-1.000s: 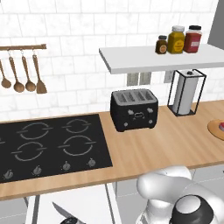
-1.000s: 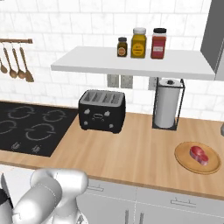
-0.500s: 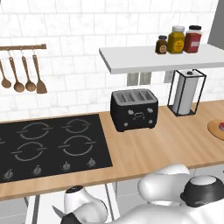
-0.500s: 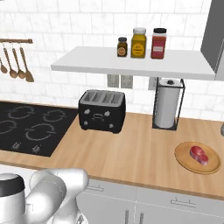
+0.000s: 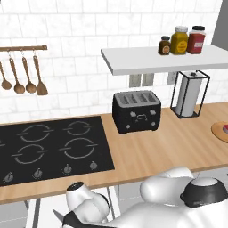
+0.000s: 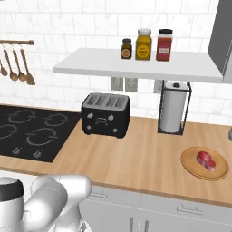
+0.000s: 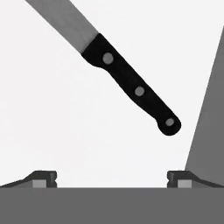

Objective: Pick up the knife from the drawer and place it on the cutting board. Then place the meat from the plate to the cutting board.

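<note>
The knife [image 7: 131, 83] lies on the drawer's [image 7: 57, 131] white floor, its black riveted handle pointing down-right and its grey blade running off the top left. My gripper [image 7: 111, 179] hovers open just short of the handle's end, one fingertip [image 7: 43, 178] on each side, nothing between them. In the left base view the hand hangs below the counter's front edge, over the open drawer [image 5: 44, 211]. Far right on the counter, the meat [image 6: 206, 160] sits on the round tan plate [image 6: 205, 172], whose edge also shows as the plate [image 5: 220, 130]. The cutting board is out of view.
A black toaster [image 5: 136, 111] stands mid-counter, beside a paper towel holder [image 5: 189, 94]. The black cooktop [image 5: 49, 149] lies to the left. A white shelf [image 6: 136, 65] carries three jars. Spoons hang on a rail [image 5: 22, 80]. A grey drawer wall [image 7: 210, 118] rises close on the right.
The arm has moved, bringing the hand over the drawer and covering the knife in the left base view. The jaws have stayed open.
</note>
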